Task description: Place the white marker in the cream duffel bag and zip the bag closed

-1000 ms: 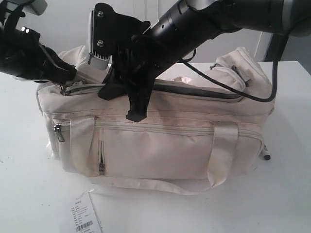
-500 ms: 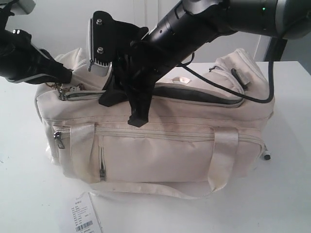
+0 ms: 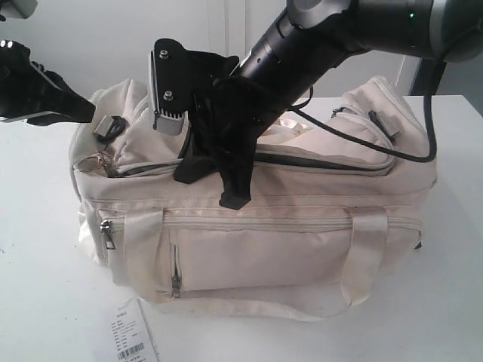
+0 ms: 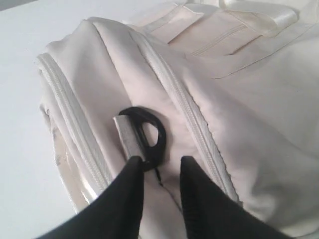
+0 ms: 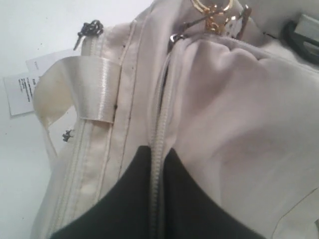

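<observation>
The cream duffel bag stands in the middle of the white table, its curved top zip gaping dark along the right half. My right gripper reaches across to the bag's top left. In the right wrist view the right gripper is shut on the top zip of the cream duffel bag, with the teeth running between its fingers. My left gripper hovers just off the bag's left end. In the left wrist view the left gripper is open, one finger touching a black D-ring on the cream duffel bag. The white marker is hidden.
A white barcoded paper tag lies on the table in front of the bag's left corner. A webbing handle loops down the front. A gold clasp hangs at the bag's left end. The right arm's cable drapes over the top.
The bag has slid right, with the right gripper still pinching the zip. The left gripper has drawn back to the left, away from the bag's end.
</observation>
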Controlling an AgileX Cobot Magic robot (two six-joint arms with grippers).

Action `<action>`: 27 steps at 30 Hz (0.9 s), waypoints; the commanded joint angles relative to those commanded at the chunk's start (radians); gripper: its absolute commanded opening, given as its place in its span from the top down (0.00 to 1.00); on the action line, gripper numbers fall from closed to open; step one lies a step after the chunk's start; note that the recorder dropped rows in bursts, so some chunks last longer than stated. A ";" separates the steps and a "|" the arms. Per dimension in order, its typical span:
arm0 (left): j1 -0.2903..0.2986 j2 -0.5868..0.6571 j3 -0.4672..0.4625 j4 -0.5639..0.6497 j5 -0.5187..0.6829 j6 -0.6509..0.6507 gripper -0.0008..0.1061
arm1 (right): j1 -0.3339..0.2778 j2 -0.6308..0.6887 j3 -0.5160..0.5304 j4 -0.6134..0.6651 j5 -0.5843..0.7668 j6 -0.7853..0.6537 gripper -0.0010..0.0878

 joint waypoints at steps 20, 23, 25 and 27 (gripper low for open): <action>0.000 0.000 0.020 0.121 0.192 -0.201 0.37 | 0.000 0.002 0.000 0.006 -0.002 0.000 0.99; -0.003 0.018 0.034 0.042 0.181 -0.191 0.37 | 0.000 0.001 0.000 0.006 -0.006 0.000 0.99; -0.007 0.033 0.034 -0.022 0.181 -0.133 0.37 | 0.000 0.001 0.000 0.006 -0.010 0.000 0.99; -0.014 0.035 0.034 -0.074 0.188 -0.089 0.37 | 0.000 0.001 0.000 0.006 -0.010 0.000 0.99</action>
